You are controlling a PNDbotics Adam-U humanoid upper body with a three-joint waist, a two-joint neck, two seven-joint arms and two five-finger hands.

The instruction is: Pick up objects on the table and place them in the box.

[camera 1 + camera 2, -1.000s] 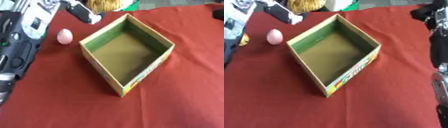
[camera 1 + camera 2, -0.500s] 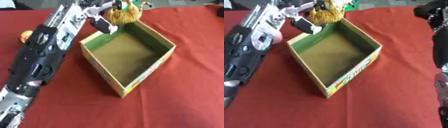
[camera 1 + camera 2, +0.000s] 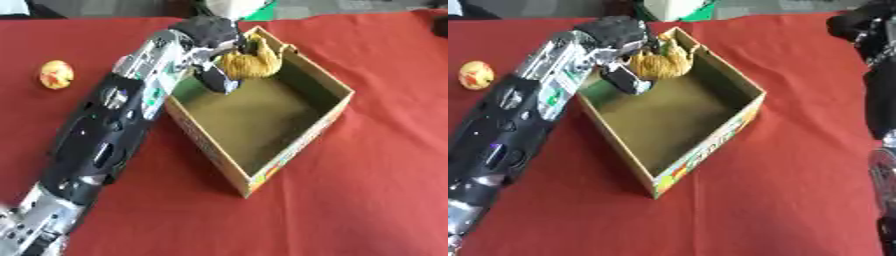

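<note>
Red cloth: a red fabric cover (image 3: 367, 200) spreads over the whole table, from the near edge to the far edge.
Box: an open square cardboard box (image 3: 297, 155) with tan walls, a green-tinted inside and a colourful printed strip on its near outer wall sits at the middle of the cloth, turned so that one corner points toward the near side.
Box floor: the brown bottom is bare across its near and middle parts.
Left arm: a long black and silver arm comes in from the near left corner and stretches diagonally to the far corner of the box.
Left hand: the left hand (image 3: 210, 37) is over the far left wall of the box, its fingers curled round a yellow-orange fuzzy toy, with one dark finger (image 3: 219, 80) pointing down into the box.
Held thing: the yellow-orange fuzzy toy (image 3: 254, 61) is inside the box's far corner, level with the rim, touching the hand; whether it rests on the box floor cannot be told.
Other thing: a small yellow, egg-shaped object with a red patch (image 3: 55, 74) lies on the cloth at the far left, well apart from the box and just left of the arm.
Right arm: black parts of the right arm (image 3: 881, 90) run along the right edge in the right eye view only, well apart from the box.
Right hand: seen at the far right edge, empty.
</note>
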